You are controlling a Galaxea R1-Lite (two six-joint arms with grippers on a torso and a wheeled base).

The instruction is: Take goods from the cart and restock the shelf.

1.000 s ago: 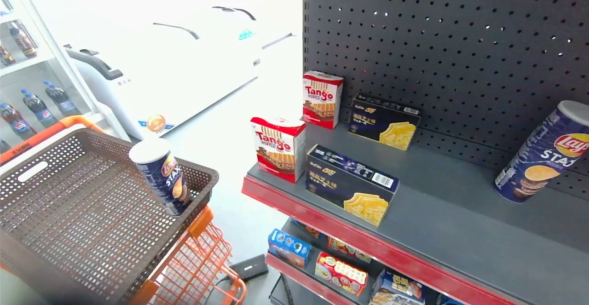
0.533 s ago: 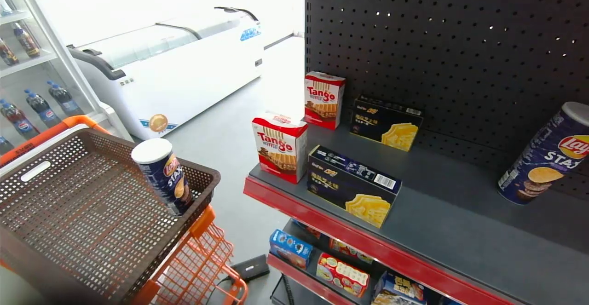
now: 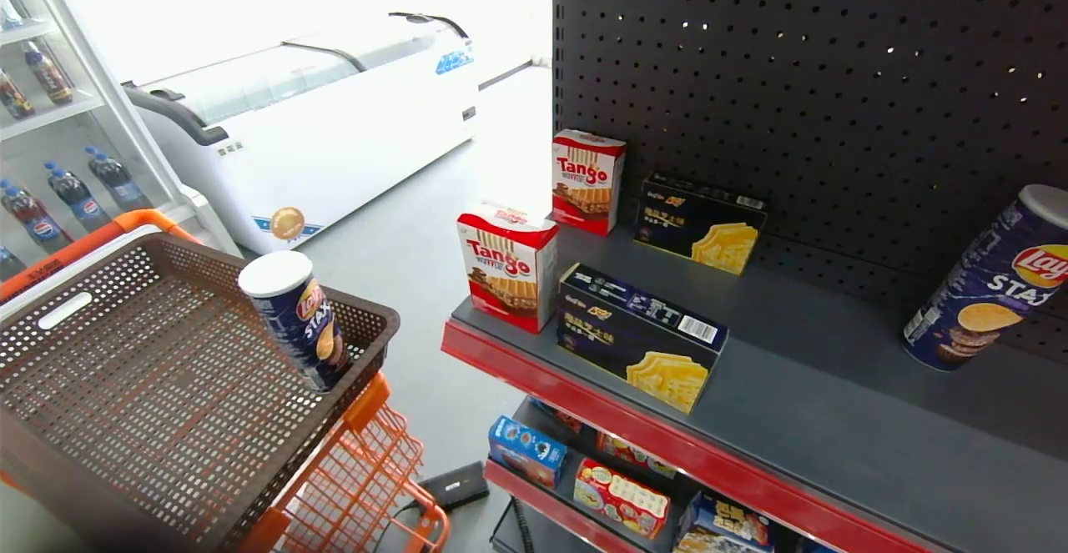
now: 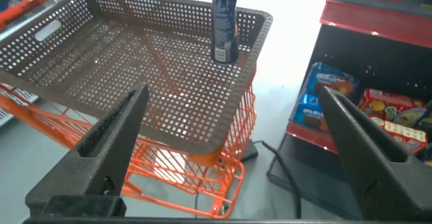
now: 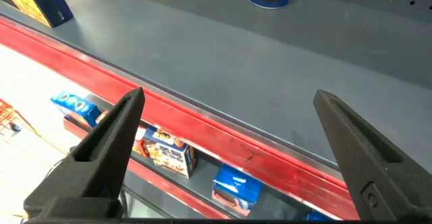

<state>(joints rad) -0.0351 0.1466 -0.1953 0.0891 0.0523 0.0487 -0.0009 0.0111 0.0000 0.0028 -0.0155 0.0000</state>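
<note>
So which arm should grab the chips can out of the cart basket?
Probably the left. The left gripper is open and looks over the brown basket, where the chips can stands near the far wall. The right gripper, open too, faces the shelf instead.

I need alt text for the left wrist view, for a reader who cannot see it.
The open left end effector looks down on a brown basket on an orange cart, with one chip can standing in a corner of the basket. Beside the cart, a red-edged shelf has snack boxes on its lower level.
</note>
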